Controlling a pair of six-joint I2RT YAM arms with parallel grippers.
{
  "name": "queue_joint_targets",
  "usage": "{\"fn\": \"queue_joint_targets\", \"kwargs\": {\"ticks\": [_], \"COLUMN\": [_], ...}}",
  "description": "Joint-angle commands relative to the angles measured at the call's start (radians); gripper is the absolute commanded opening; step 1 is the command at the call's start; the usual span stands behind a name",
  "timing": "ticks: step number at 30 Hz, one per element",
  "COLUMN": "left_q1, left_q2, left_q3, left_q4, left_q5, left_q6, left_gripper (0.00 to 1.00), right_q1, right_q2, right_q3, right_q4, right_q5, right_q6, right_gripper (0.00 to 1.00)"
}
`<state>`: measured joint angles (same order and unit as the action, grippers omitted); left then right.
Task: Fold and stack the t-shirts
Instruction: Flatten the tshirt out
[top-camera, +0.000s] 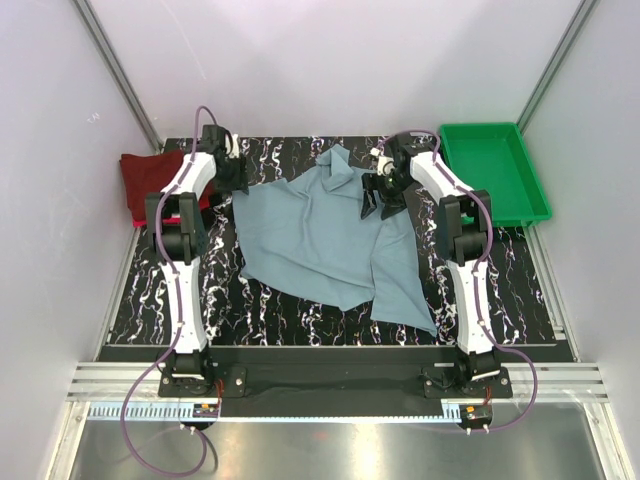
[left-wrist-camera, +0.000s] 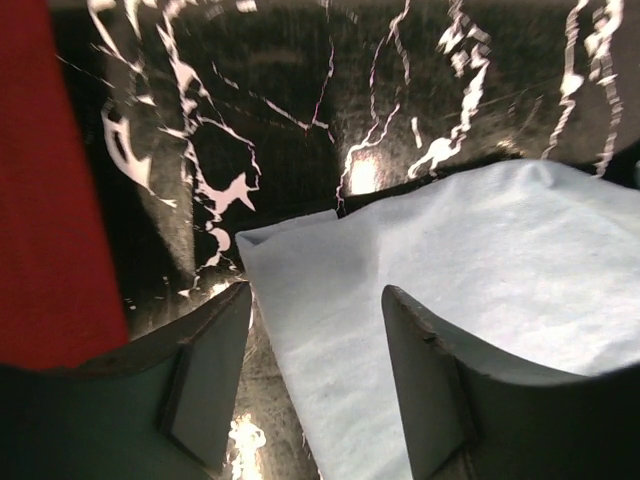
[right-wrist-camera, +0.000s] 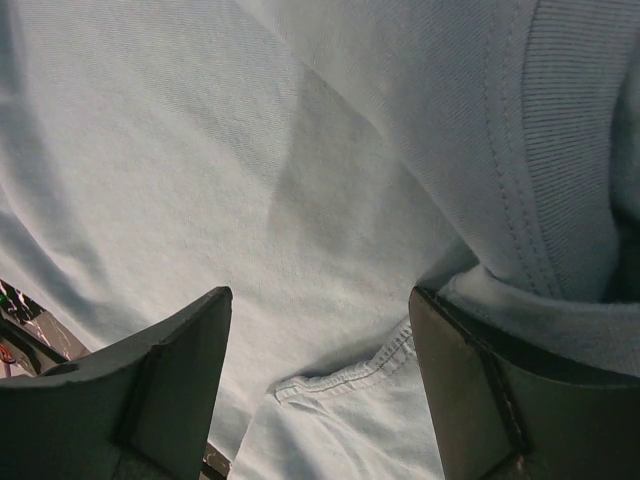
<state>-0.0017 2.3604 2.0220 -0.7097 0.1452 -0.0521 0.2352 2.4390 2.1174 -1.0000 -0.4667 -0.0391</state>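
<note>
The large grey-blue t-shirt (top-camera: 325, 240) lies crumpled and spread across the middle of the black marbled table. My left gripper (top-camera: 237, 178) is open at the shirt's back left corner; in the left wrist view its fingers straddle the cloth's edge (left-wrist-camera: 330, 330). My right gripper (top-camera: 378, 198) is open just above the shirt's back right part; a stitched hem (right-wrist-camera: 345, 375) lies between its fingers. The dark maroon shirt (top-camera: 150, 172) lies folded at the back left with the red shirt's edge (top-camera: 170, 219) showing under it. Red cloth (left-wrist-camera: 45, 200) fills the left of the left wrist view.
A green plastic tray (top-camera: 495, 170) stands at the back right of the table. White walls close in the left, back and right sides. The table's (top-camera: 290, 310) front strip is bare marbled black.
</note>
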Motion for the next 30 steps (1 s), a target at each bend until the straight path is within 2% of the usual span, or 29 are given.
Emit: {"fn": "queue_joint_targets", "kwargs": {"ticks": [1,4,8,9,12,16,21,25,26,28,30], "left_q1": [0.021,0.022,0.022,0.019,0.006,-0.056,-0.191,-0.291,-0.305,-0.336,-0.342], "left_q2": [0.025,0.037,0.043,0.042,0.023,-0.039,-0.139,-0.206,-0.214,-0.228,-0.259], "left_q3": [-0.006,-0.009,-0.016,-0.017,0.000,0.011,0.009,-0.068,-0.087,-0.141,-0.213], "left_q4": [0.010,0.009,0.006,0.007,0.009,0.016,0.019,0.003,0.004,0.001,0.007], "left_q5": [0.001,0.002,0.046,0.057,0.111,0.177,0.191,0.205,0.220,0.247,0.266], "left_q6": [0.009,0.001,0.009,0.012,0.032,0.038,-0.055,-0.089,-0.089,-0.095,-0.117], "left_gripper": [0.58,0.52,0.27,0.11,0.00,0.00,0.00,0.00,0.03,0.20,0.31], "right_q1": [-0.005,-0.005,-0.005,-0.005,-0.005,-0.005,-0.005,-0.005,-0.005,-0.004,-0.005], "right_q2": [-0.081,-0.087,-0.092,-0.093,-0.100,-0.098,-0.089,-0.080,-0.081,-0.084,-0.087], "right_q3": [-0.007,-0.016,-0.051,-0.060,-0.068,-0.079,-0.080,-0.066,-0.062,-0.063,-0.071], "right_q4": [-0.006,-0.009,-0.009,-0.008,-0.006,-0.005,-0.005,-0.005,-0.005,0.001,0.006], "right_q5": [0.025,0.037,0.056,0.054,0.053,0.048,0.049,0.028,0.023,0.016,0.016], "right_q6": [-0.008,-0.019,-0.025,-0.025,-0.024,-0.024,-0.021,-0.013,-0.012,-0.010,-0.010], "right_gripper": [0.80,0.80,0.80,0.79,0.80,0.80,0.80,0.80,0.80,0.80,0.80]}}
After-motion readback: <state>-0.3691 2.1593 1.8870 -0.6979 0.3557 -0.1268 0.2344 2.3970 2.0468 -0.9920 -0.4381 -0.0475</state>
